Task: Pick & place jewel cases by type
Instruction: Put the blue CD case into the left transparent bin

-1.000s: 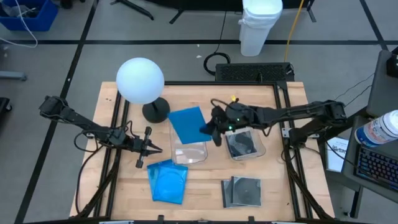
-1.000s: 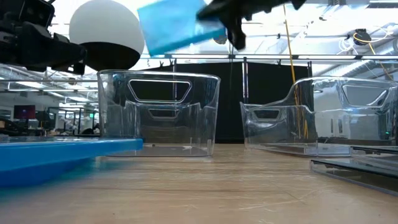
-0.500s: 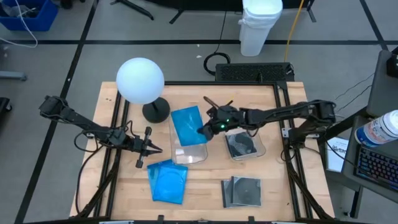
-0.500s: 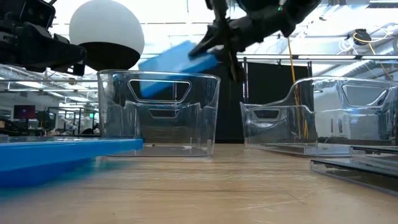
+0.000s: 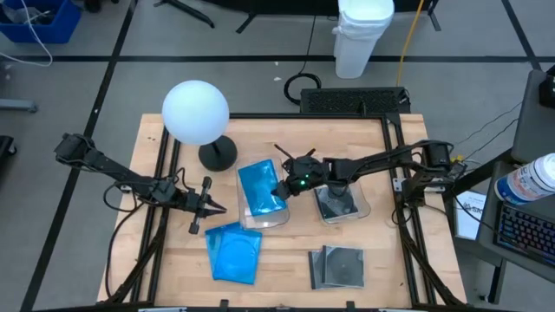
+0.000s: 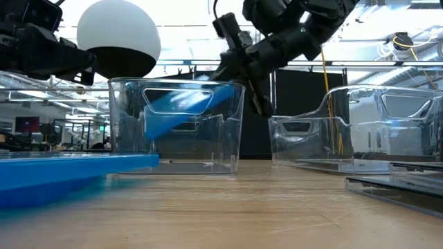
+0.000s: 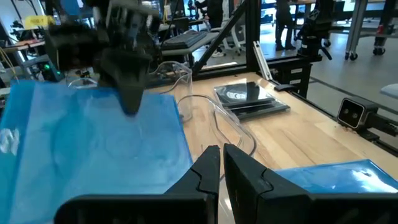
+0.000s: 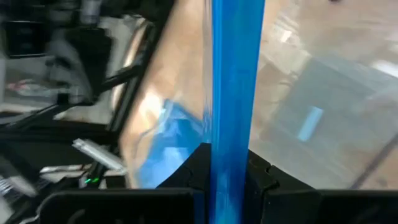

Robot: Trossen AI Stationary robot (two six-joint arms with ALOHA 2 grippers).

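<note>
My right gripper [image 5: 283,185] is shut on a translucent blue jewel case [image 5: 260,187], which dips slanted into the left clear bin [image 6: 176,131]. The right clear bin [image 5: 342,204] holds a dark jewel case [image 5: 336,201]. More blue cases [image 5: 234,252] lie flat on the table near the front left. Dark cases [image 5: 337,266] lie stacked at the front right. My left gripper [image 5: 209,206] is shut, level, left of the bins, and touches nothing. My right gripper pinches the blue case between its two fingers at the edge [image 8: 230,146] on the table's right side. The fingers come from the table's right, slanting downward. The case is tilted, its held end high at the bin's rim [image 6: 225,88] and its far end [image 6: 152,124] lower inside the bin, above the floor.
A white globe lamp [image 5: 196,112] on a dark foot stands at the far left of the table, behind the left bin. The bare wooden table top [image 5: 286,260] lies between the two stacks at the front.
My right gripper has come down and a little toward the table's left, rolling its wrist. The blue case, held above the left bin a second ago, has tipped and sunk with its free end into that bin.
</note>
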